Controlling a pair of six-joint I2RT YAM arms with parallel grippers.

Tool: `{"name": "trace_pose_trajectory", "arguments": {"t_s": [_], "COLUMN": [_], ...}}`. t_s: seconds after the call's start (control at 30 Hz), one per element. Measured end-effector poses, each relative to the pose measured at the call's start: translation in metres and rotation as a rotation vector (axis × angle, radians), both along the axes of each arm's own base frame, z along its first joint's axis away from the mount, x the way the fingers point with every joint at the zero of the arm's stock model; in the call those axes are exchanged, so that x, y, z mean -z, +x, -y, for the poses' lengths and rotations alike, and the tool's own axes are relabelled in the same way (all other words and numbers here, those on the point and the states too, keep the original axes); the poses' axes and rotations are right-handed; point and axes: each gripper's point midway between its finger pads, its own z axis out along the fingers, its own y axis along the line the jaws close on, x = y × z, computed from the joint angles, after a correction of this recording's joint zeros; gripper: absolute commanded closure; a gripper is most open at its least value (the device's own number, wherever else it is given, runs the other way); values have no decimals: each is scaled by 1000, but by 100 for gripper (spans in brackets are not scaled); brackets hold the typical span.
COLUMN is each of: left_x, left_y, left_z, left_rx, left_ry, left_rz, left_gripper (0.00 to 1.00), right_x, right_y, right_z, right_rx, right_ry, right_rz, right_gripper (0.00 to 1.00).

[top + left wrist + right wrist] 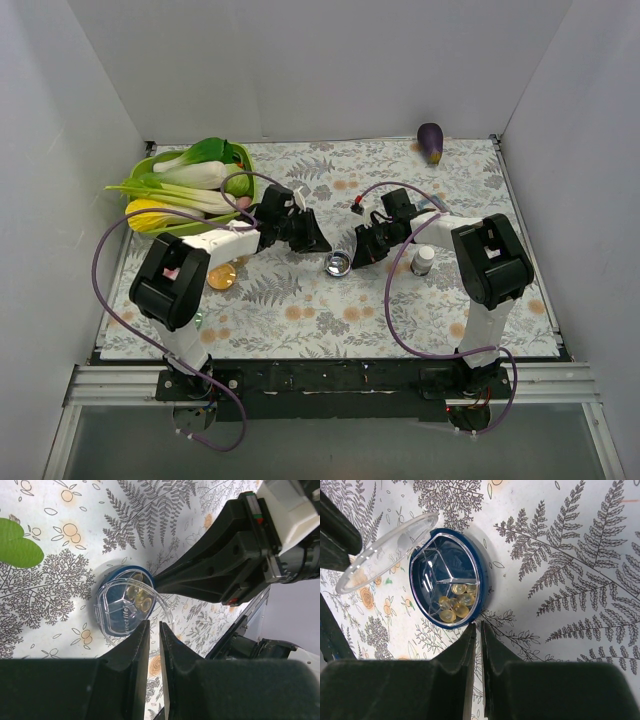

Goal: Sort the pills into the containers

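A round blue pill case (338, 264) lies mid-table between my two grippers. Its clear lid (384, 553) stands open to one side. Inside the divided case (447, 577), several yellow pills (455, 605) sit in one compartment; the other compartments look empty. My left gripper (312, 238) is shut and empty, its tips (154, 625) just at the lid's edge above the case (122, 605). My right gripper (362, 250) is shut and empty, its tips (478, 626) touching the case's blue rim. A translucent orange dish (222, 276) sits near the left arm.
A small white bottle (424, 260) stands right of the right gripper. A green basket (160, 165) of leafy vegetables is at the back left. A purple eggplant (431, 142) lies at the back right. White walls enclose the table.
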Motion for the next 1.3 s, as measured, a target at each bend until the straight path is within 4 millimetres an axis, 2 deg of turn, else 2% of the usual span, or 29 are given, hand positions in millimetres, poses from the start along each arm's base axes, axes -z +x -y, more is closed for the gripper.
{"name": "trace_pose_trajectory", "arguments": {"t_s": [0.33,0.73,1.13,1.3], "left_x": [22,47,44,28], "left_y": [-5,-19,-15,-7], "left_z": [3,20,25,28], "left_rx": [4,48,49,39], "left_ry": [18,28,27,22], "left_rz": [-49,-102,-91,-59], "left_gripper": [87,87,87,88], "right_x": [0,0,0,0], "right_y": [-1,-2,-2,0], "right_z": [-1,-2,-2,-1], "right_rx": [-3,-4,-5,-3], "right_ry": [0,0,0,-8], "right_rz": [-3,-3,-1,10], "right_gripper": [85,85,84,84]}}
